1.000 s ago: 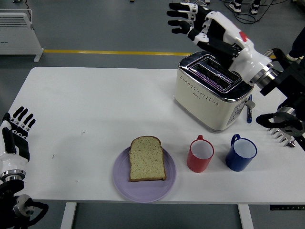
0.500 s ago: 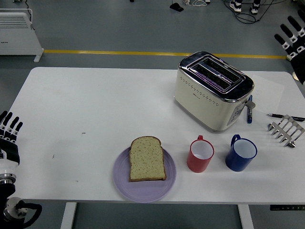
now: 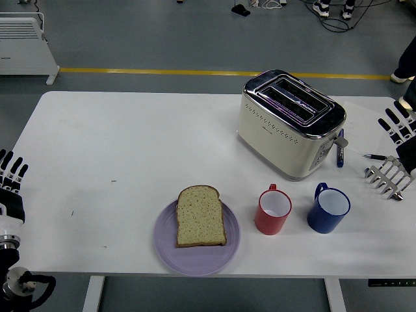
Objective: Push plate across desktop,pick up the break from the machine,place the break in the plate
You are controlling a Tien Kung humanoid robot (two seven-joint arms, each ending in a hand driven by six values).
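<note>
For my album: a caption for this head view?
Bread on purple plate, toaster empty, both hands open.

No readable text anywhere I can see. Toaster (image 3: 290, 123) front has small marks by its controls, too tiny to read.

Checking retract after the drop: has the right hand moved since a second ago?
Yes. The right hand has pulled back from above the toaster to the table's right edge, beside the metal rack, fingers spread and empty.
</note>
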